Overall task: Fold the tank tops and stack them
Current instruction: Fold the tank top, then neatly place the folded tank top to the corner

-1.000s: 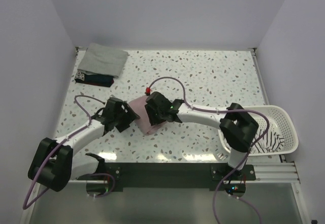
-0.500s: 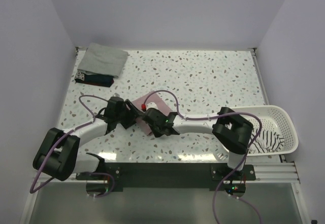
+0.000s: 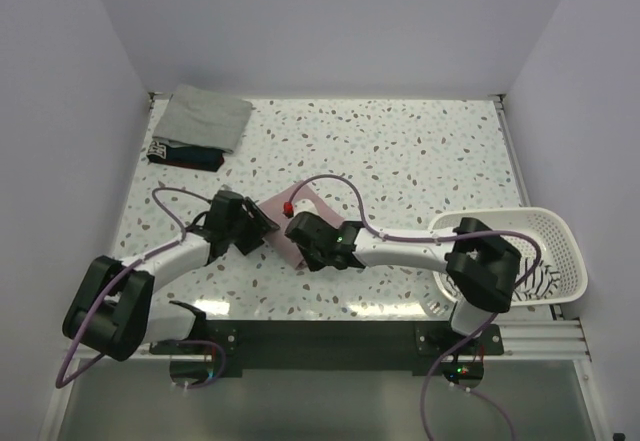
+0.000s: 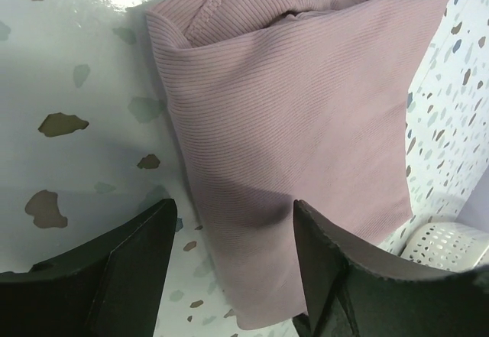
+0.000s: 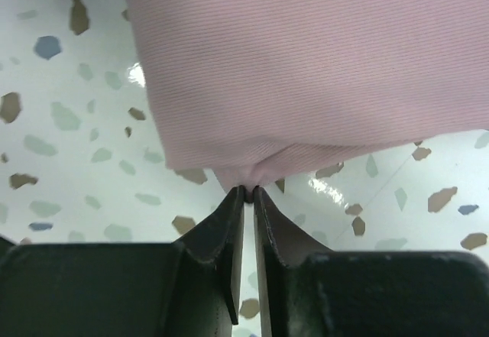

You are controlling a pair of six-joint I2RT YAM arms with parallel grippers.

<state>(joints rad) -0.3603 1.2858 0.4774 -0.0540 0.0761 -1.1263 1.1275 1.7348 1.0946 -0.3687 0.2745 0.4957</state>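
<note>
We see the right gripper (image 5: 246,193) pinched nearly closed on a small pucker of the pink tank top (image 5: 306,69), whose body spreads ahead of its fingertips. The left gripper (image 4: 233,218) stands wide open, holding nothing, the same top lying between and ahead of its fingers.

tank tops: four, namely one dusty pink top (image 4: 298,123), one grey-green top (image 3: 205,116), one dark navy top (image 3: 192,157), one striped top (image 3: 536,280)
white slotted basket (image 3: 562,233): one
robot arms: two, left arm (image 3: 175,259) and right arm (image 3: 400,244)
purple cables (image 3: 335,178): two
</note>
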